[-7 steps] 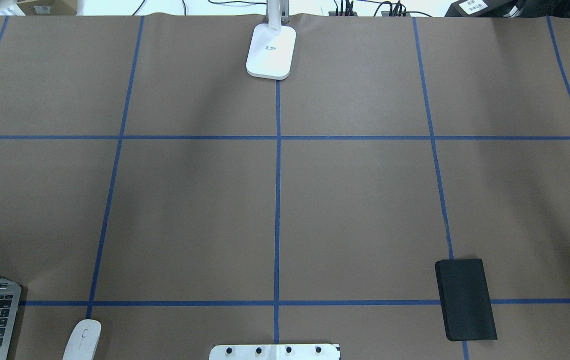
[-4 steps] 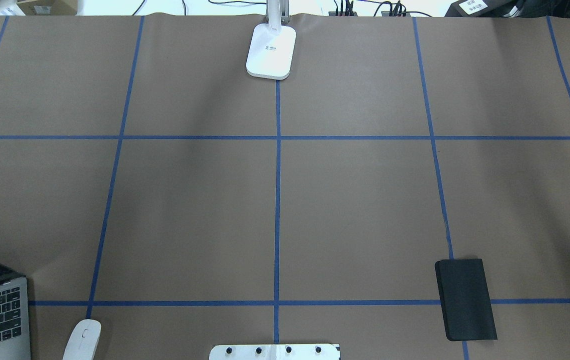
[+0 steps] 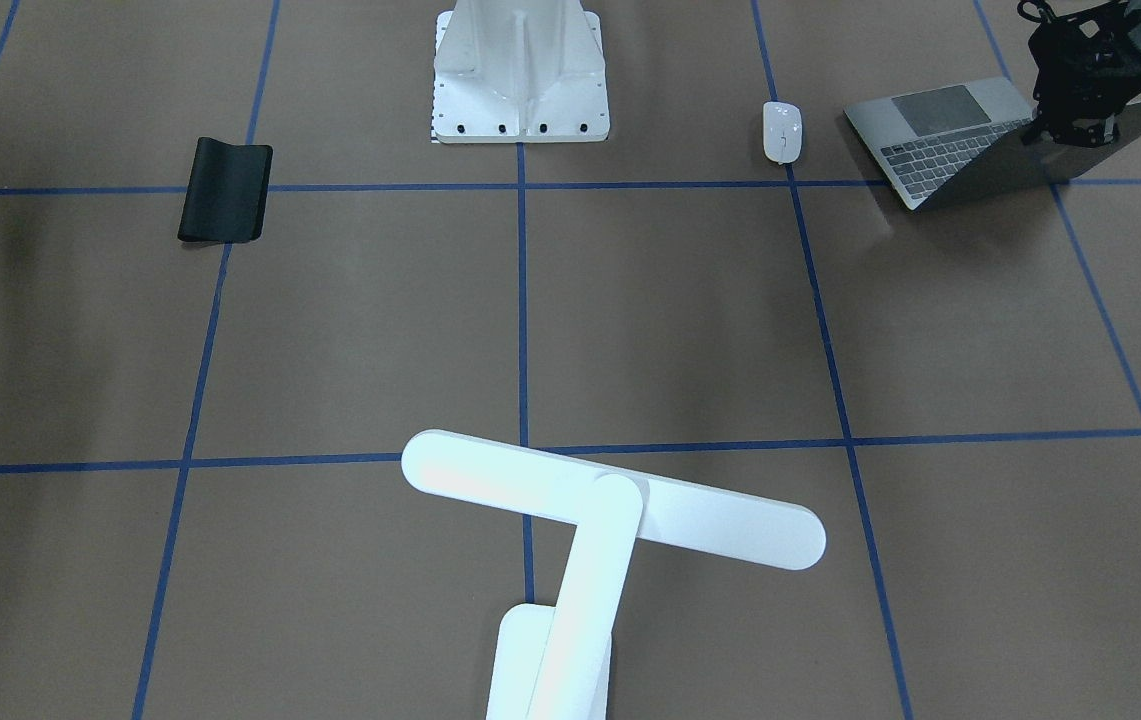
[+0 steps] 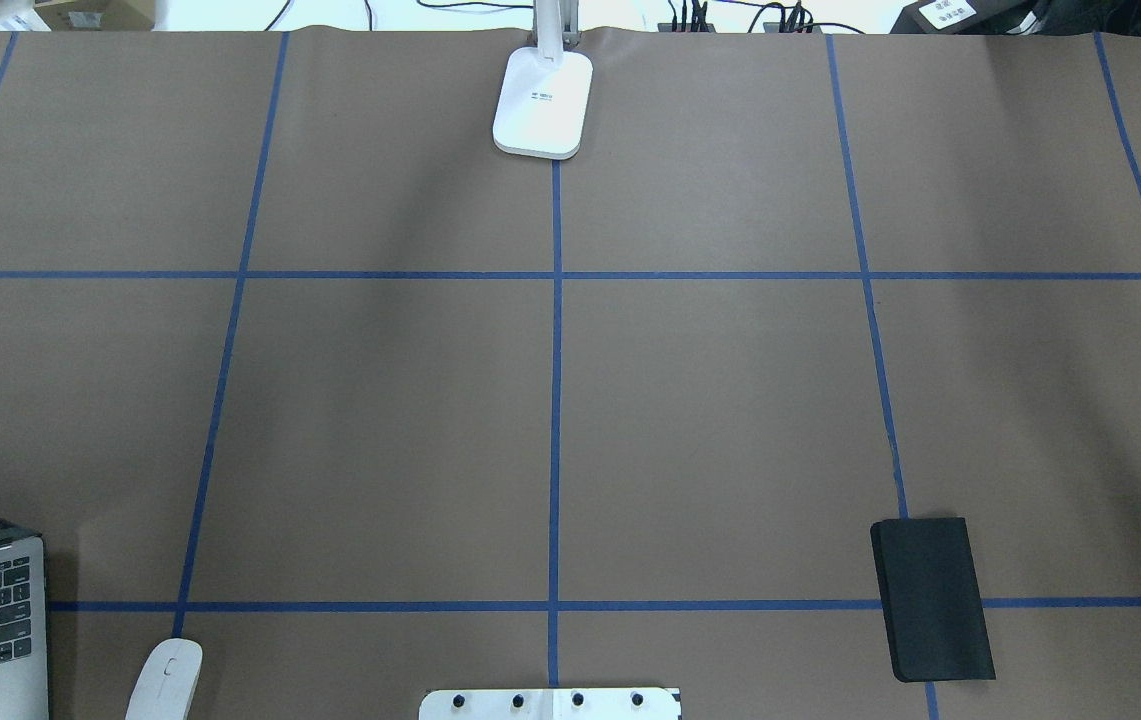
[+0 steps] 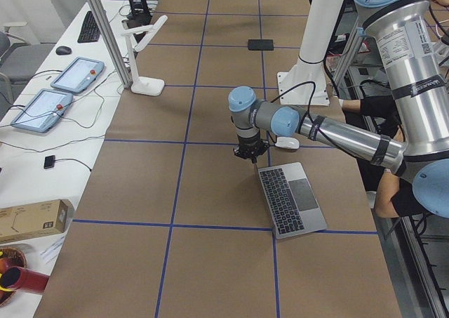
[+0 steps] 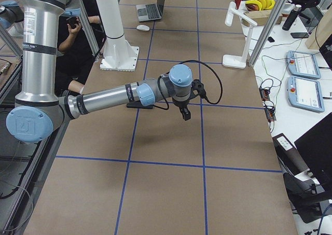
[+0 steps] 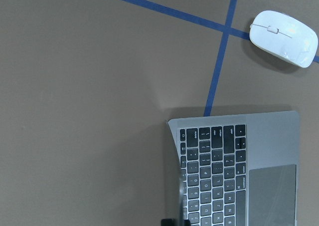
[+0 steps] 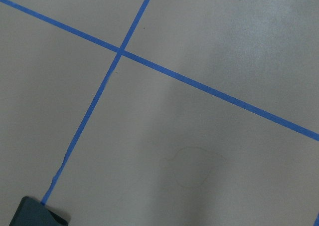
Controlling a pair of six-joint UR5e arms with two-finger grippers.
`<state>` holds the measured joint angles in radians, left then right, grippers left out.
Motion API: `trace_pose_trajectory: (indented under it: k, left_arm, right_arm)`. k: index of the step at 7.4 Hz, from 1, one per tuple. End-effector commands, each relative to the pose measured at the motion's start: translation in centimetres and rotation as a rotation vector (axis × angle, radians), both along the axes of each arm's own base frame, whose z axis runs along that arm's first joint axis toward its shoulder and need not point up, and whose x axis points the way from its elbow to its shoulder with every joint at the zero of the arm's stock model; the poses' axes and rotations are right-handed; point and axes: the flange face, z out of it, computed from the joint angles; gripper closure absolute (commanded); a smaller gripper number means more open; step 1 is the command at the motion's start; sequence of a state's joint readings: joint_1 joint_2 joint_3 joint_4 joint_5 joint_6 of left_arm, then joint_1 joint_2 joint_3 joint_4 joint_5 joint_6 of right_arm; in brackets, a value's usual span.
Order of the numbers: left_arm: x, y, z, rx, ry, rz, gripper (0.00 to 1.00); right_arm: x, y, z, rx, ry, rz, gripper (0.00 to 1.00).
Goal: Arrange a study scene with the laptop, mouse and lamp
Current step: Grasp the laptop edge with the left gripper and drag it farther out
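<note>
Exterior front-facing view: the slim dark-grey metal laptop (image 3: 940, 140) sits open near the robot's base on its left side of the brown papered surface (image 3: 670, 300). The left fingers (image 3: 1080, 128) look closed on the top edge of its tilted lid. That thin edge is a poor hold. I judge a pull could fold the hinge instead of shifting the laptop, or the lid could slip free. A swing could also knock the small glossy white oval mouse (image 3: 782, 132), which lies just beside the laptop without touching it. The white bar-headed desk lamp (image 3: 610, 505) stands well apart, across the surface. Overhead exterior view cuts the laptop off at the lower left corner, showing only some black keys. Exterior left view shows the whole keyboard and the large trackpad. Exterior right view has the right fingers (image 6: 184, 113) hanging over bare surface; they are open. Left wrist-mounted view looks down the lid, nearly edge-on, onto the keys. Right wrist-mounted view holds only blue tape lines and a corner of the black flexible mat (image 8: 35, 213).
</note>
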<state>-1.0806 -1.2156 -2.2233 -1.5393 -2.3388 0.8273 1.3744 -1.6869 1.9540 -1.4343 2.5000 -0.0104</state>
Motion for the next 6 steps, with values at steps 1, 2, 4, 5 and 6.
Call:
trace_pose_trajectory:
  k: [1, 2, 4, 5, 6]
  left_arm:
    - [-0.6, -0.6, -0.5, 0.014, 0.007, -0.021, 0.94]
    - [0.0, -1.6, -1.4, 0.032, 0.019, -0.021, 0.94]
    - [2.4, -6.7, -7.0, 0.054, 0.020, -0.029, 0.94]
    - [3.7, -9.3, -9.5, 0.076, 0.031, -0.030, 0.94]
    - [5.0, -11.7, -11.2, 0.107, 0.046, -0.030, 0.94]
  right_arm:
    - [0.0, -0.2, -0.4, 0.005, 0.002, 0.006, 0.01]
    - [-0.1, -0.4, -0.5, 0.001, 0.004, 0.010, 0.01]
    - [0.0, -0.8, -0.6, 0.007, 0.024, 0.021, 0.01]
    - [0.0, -1.2, -0.7, -0.029, 0.037, 0.061, 0.01]
    - [0.0, -2.1, -1.6, -0.037, 0.048, 0.098, 0.01]
